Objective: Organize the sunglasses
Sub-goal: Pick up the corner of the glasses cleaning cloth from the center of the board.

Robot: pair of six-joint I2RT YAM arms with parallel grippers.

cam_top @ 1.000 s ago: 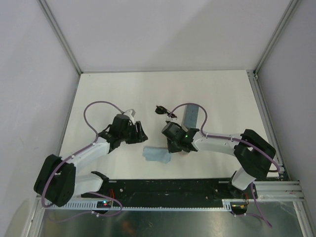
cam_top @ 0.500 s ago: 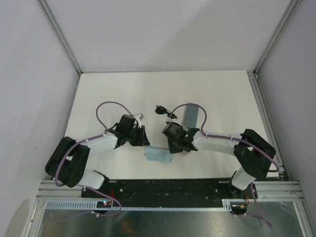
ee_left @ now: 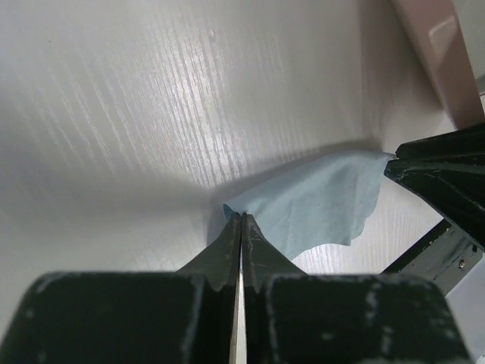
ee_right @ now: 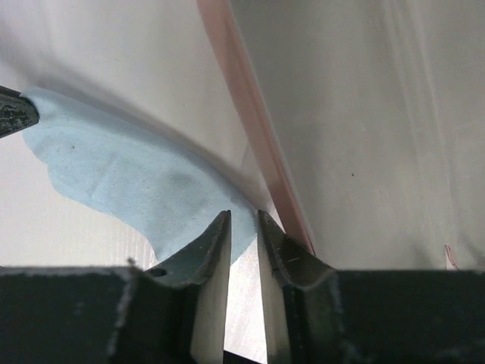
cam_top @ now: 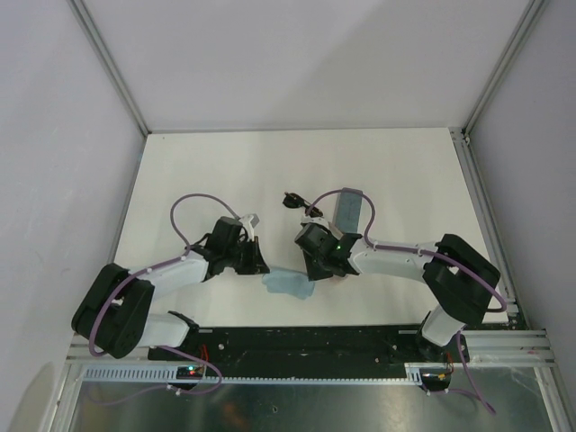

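The black wire-framed sunglasses point(cam_top: 295, 200) lie at mid-table, beyond both grippers, beside the blue-grey case point(cam_top: 349, 211). A light-blue cloth point(cam_top: 290, 285) is spread between the two grippers. My left gripper point(ee_left: 241, 220) is shut, its tips pinching the cloth's point(ee_left: 318, 205) left corner. In the top view that left gripper point(cam_top: 259, 265) sits at the cloth's left end. My right gripper point(ee_right: 242, 220) stands slightly open at the other end of the cloth point(ee_right: 114, 174), whose edge lies in the gap between its tips. Seen from above, the right gripper point(cam_top: 313, 273) hangs over the cloth's right end.
The blue-grey case point(ee_left: 432, 45) lies just right of the cloth, its edge point(ee_right: 250, 114) running past the right fingers. The arms' bases and a black rail point(cam_top: 306, 342) line the near table edge. Grey walls enclose the table on three sides.
The left arm swung right and nearer to the cloth, and its jaws shut on the cloth's corner. The right jaws, shut before, have parted a little.
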